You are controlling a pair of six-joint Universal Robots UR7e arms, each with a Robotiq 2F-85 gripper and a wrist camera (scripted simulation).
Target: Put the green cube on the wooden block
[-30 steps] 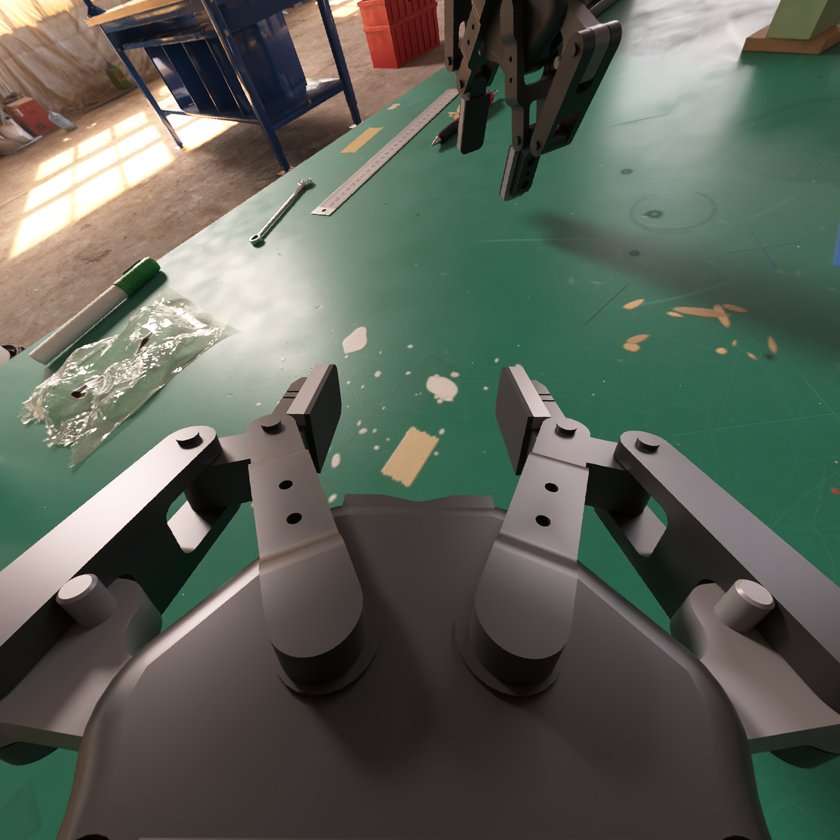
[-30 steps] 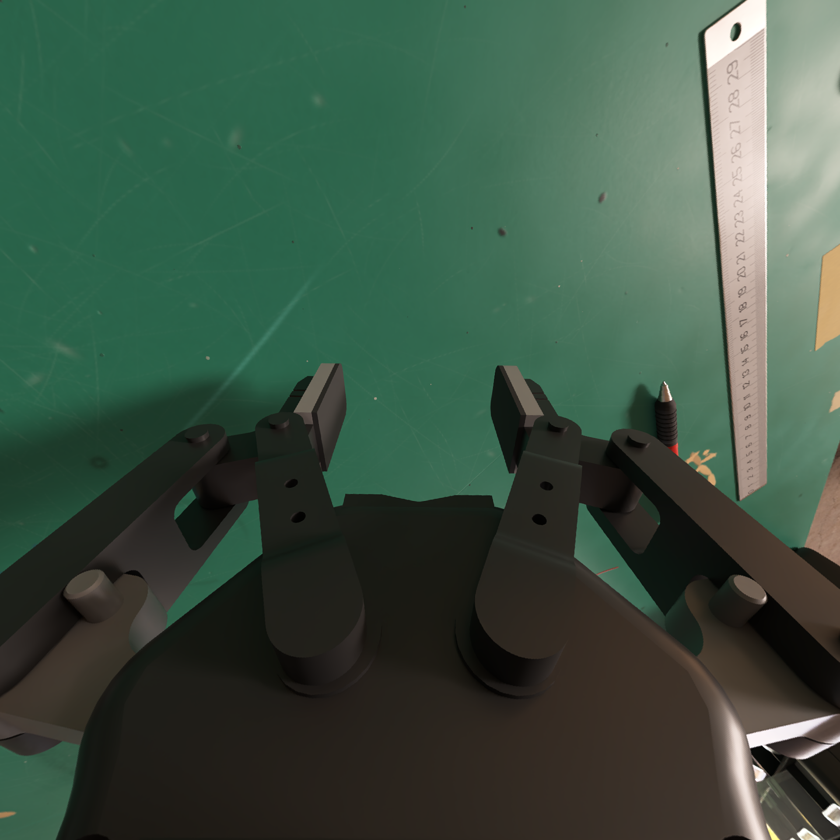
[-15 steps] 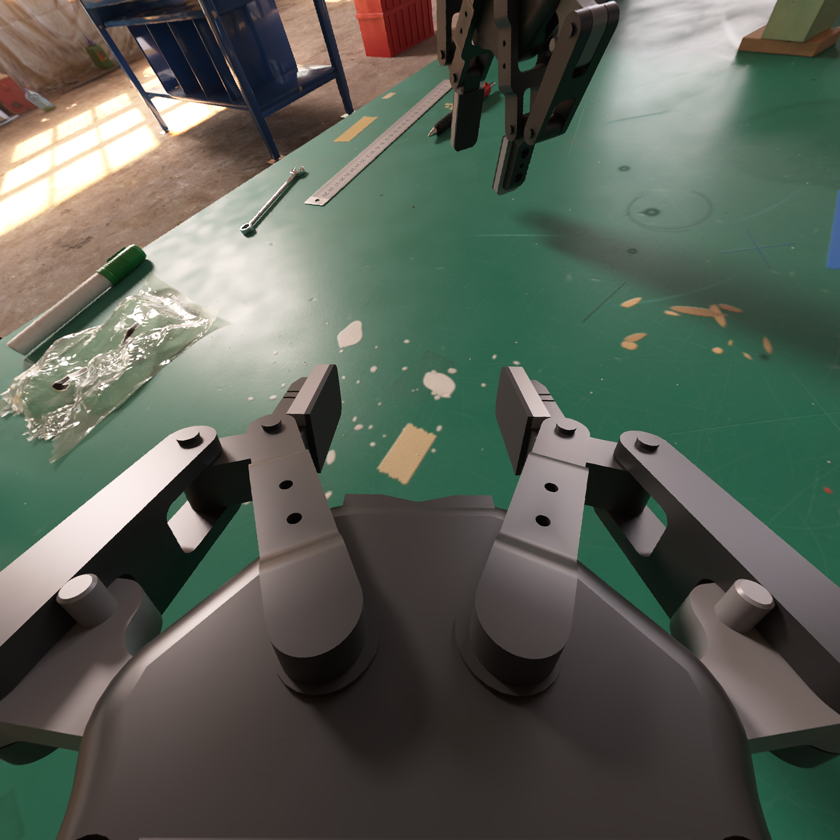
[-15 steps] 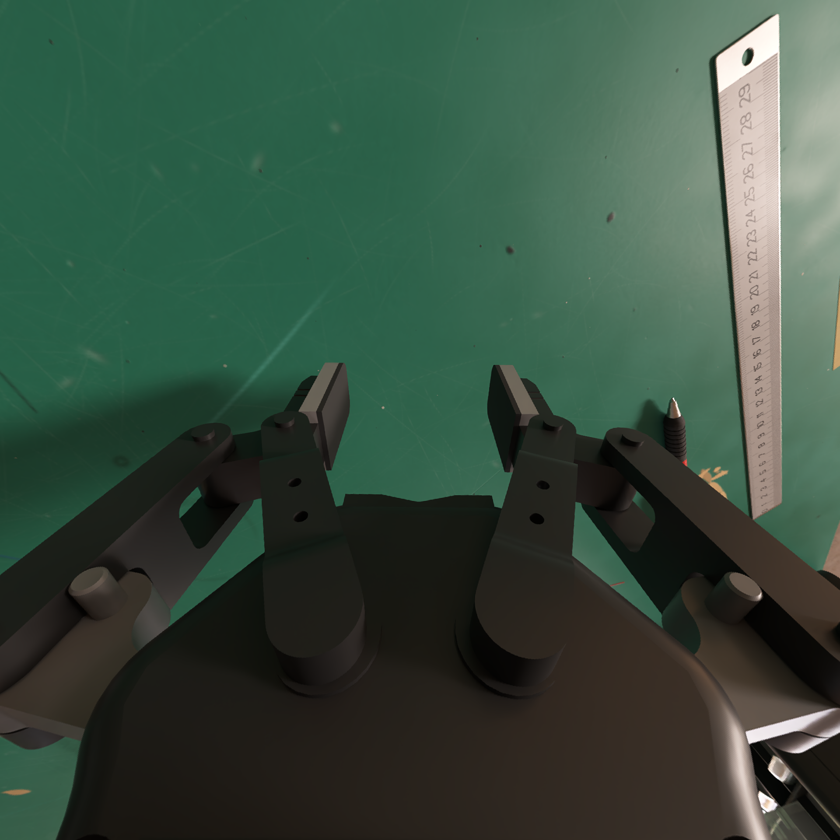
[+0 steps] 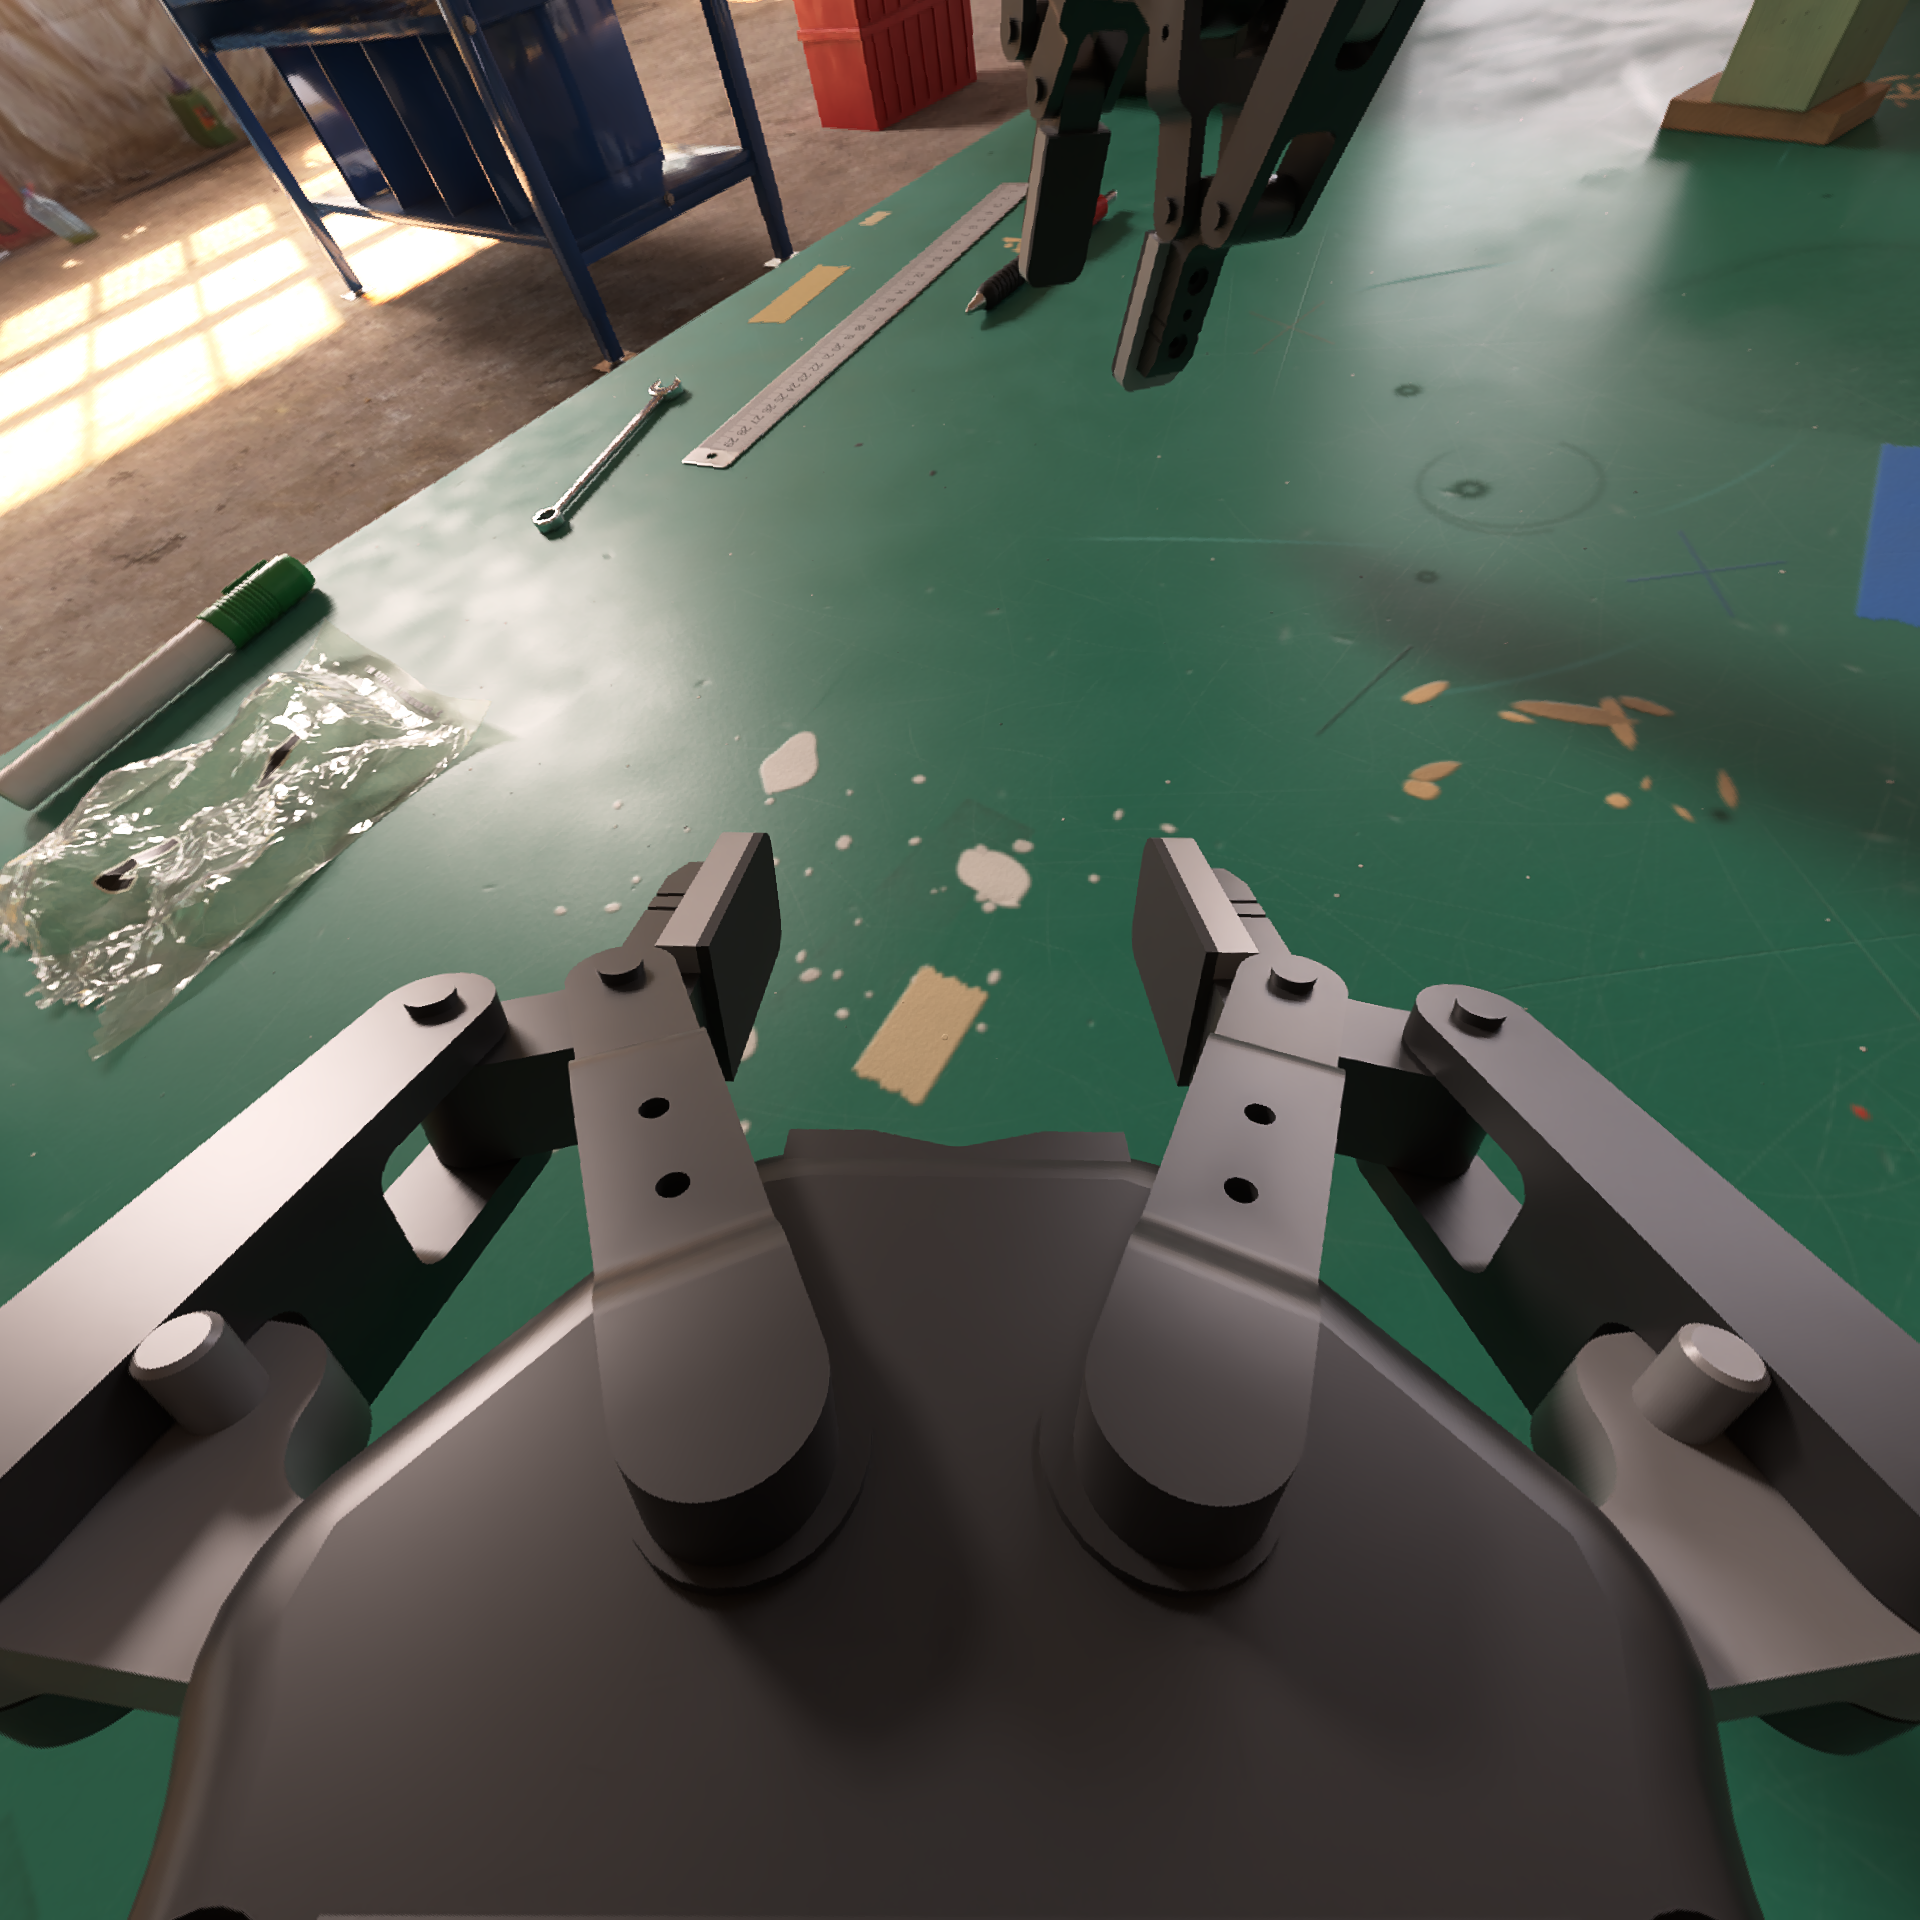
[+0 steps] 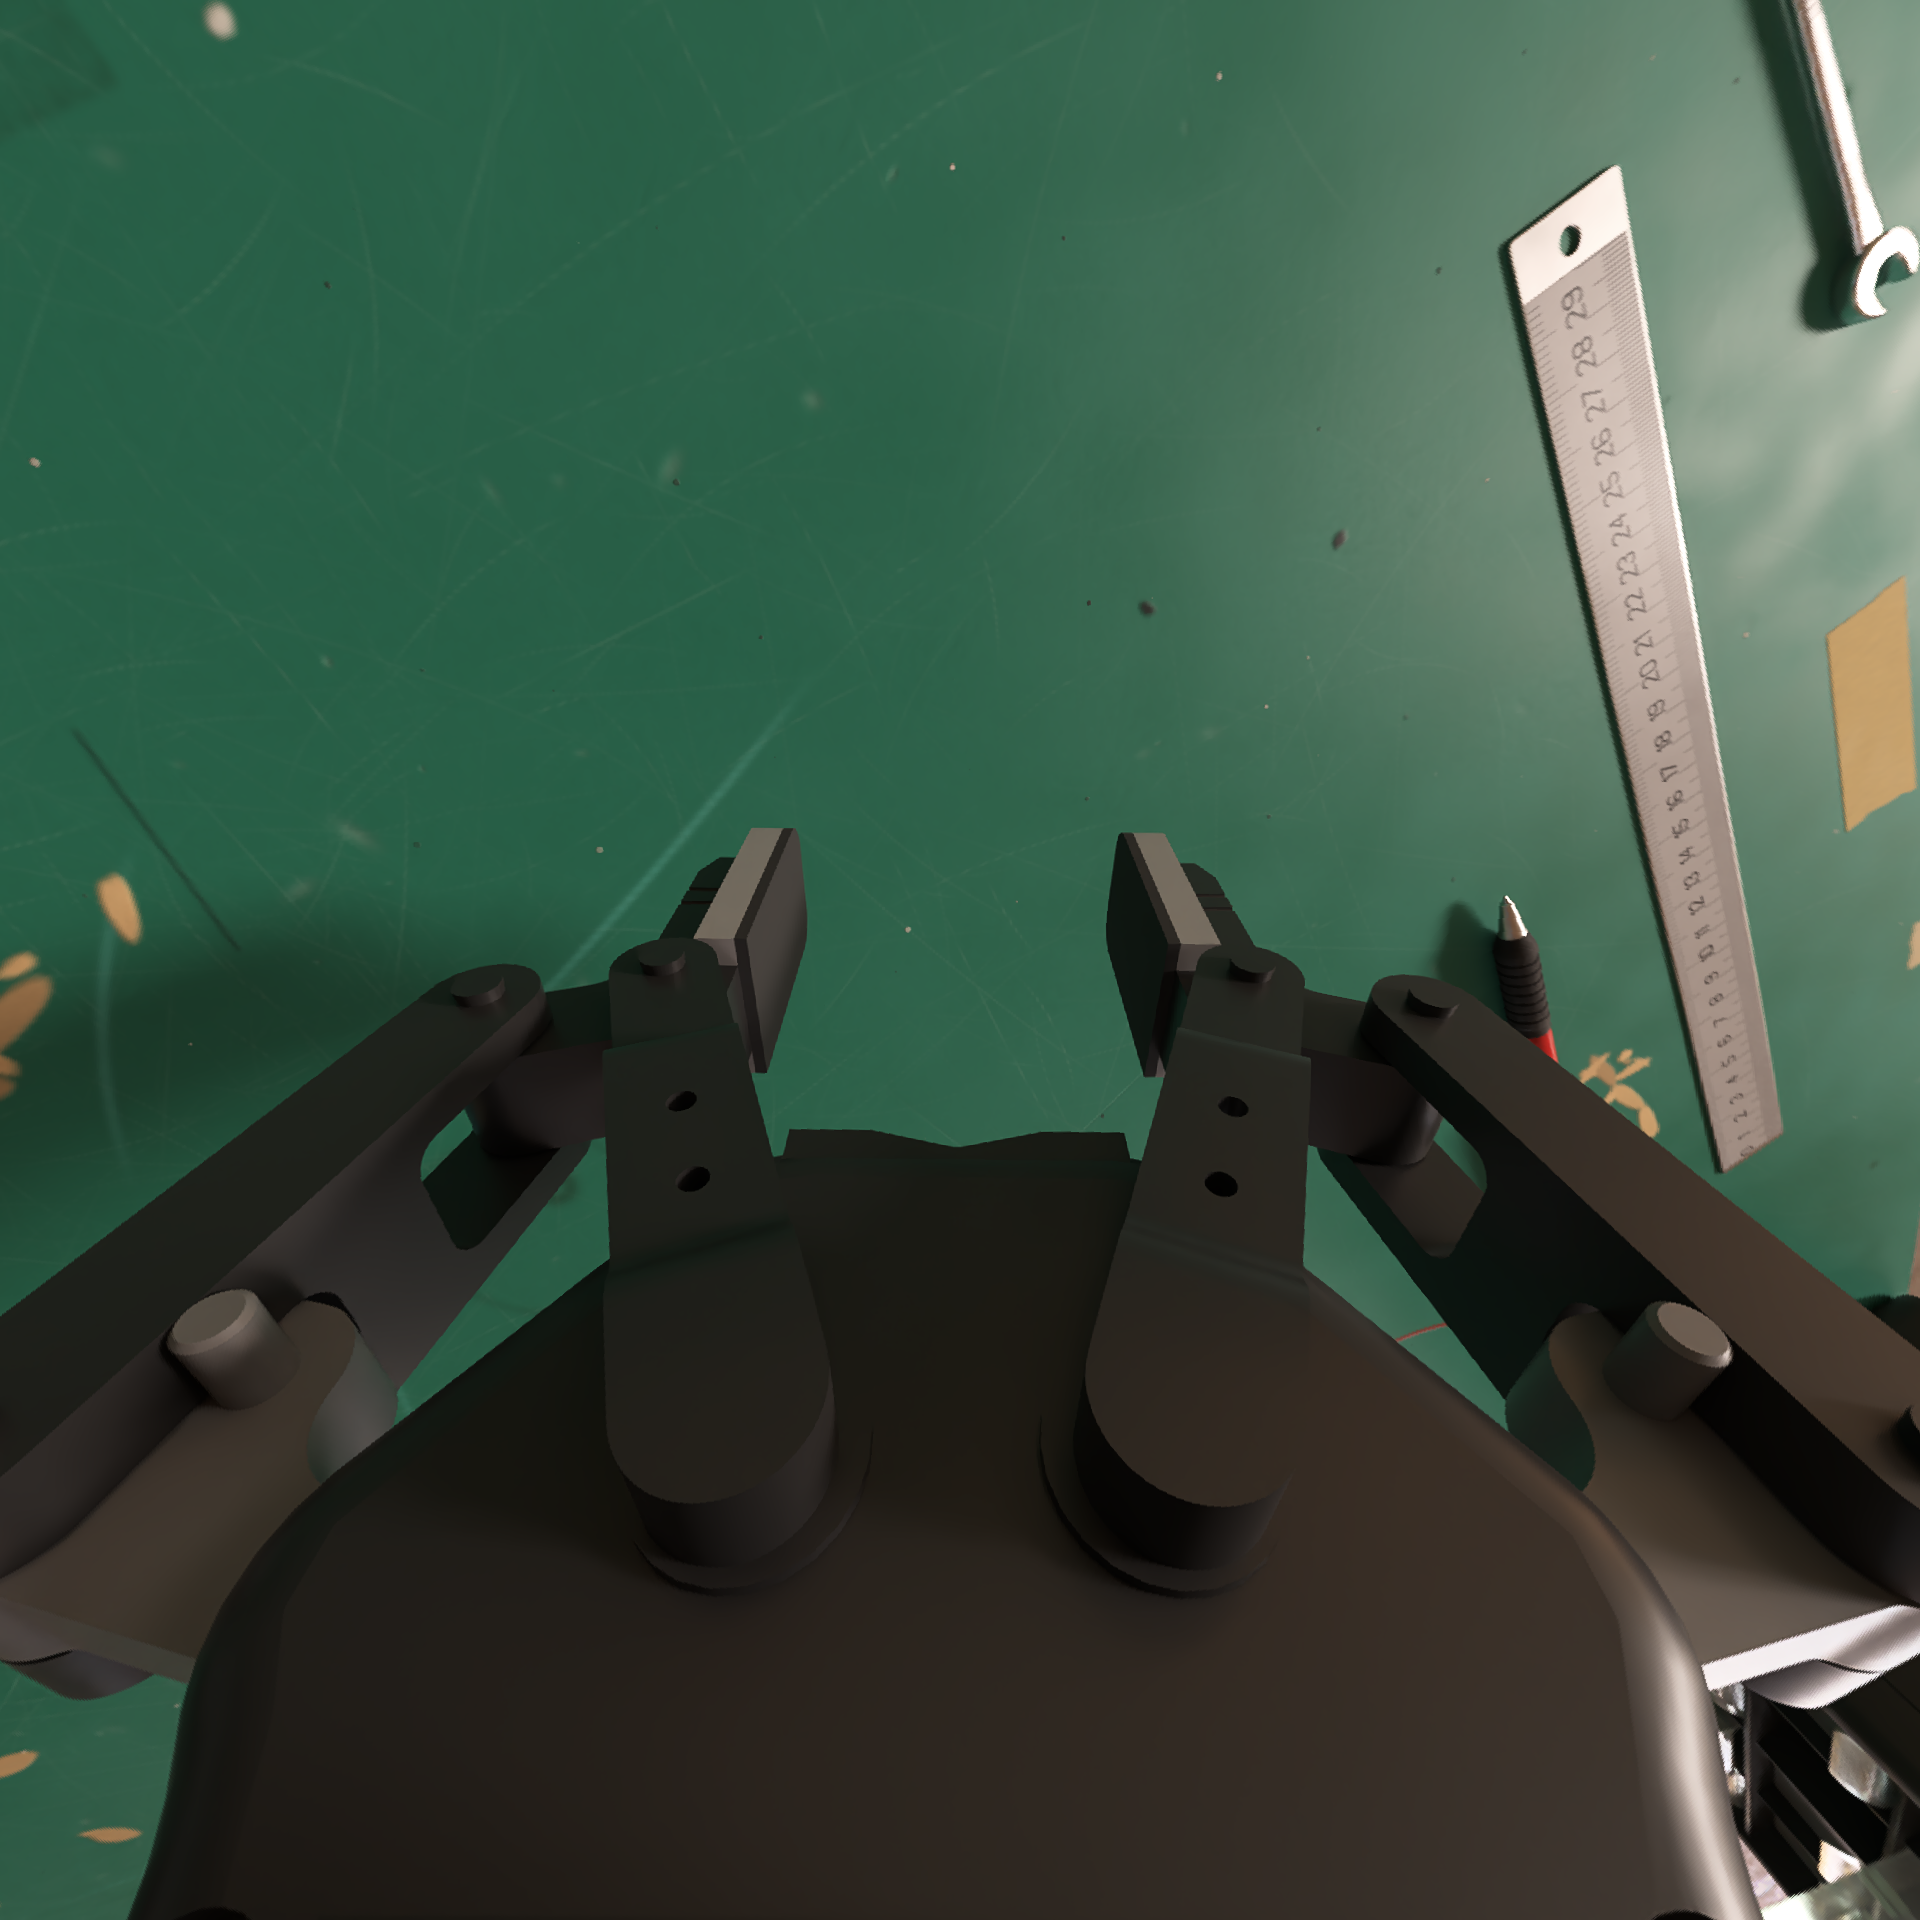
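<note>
A pale green cube [image 5: 1808, 42] sits on a flat wooden block [image 5: 1766, 116] at the far right of the green table, cut off by the top edge of the left wrist view. My left gripper [image 5: 956, 914] is open and empty, low over paint spots and far from the cube. My right gripper [image 6: 956, 914] is open and empty above bare green mat. It also shows in the left wrist view [image 5: 1101, 322], hanging fingers-down by the ruler. Neither cube nor block shows in the right wrist view.
A steel ruler [image 5: 862, 322] [image 6: 1642, 665], a wrench [image 5: 608, 457] [image 6: 1849, 177] and a red pen [image 6: 1522, 971] lie near the table's left edge. A marker [image 5: 156, 675] and a plastic bag [image 5: 229, 821] lie closer. Blue tape [image 5: 1891, 540] is at the right. A blue rack [image 5: 499, 114] and a red crate [image 5: 883, 52] stand on the floor.
The right gripper has risen and turned, so the ruler looks tilted and the wrench has come into its view. The left wrist view has shifted slightly to the right. Both grippers stay open.
</note>
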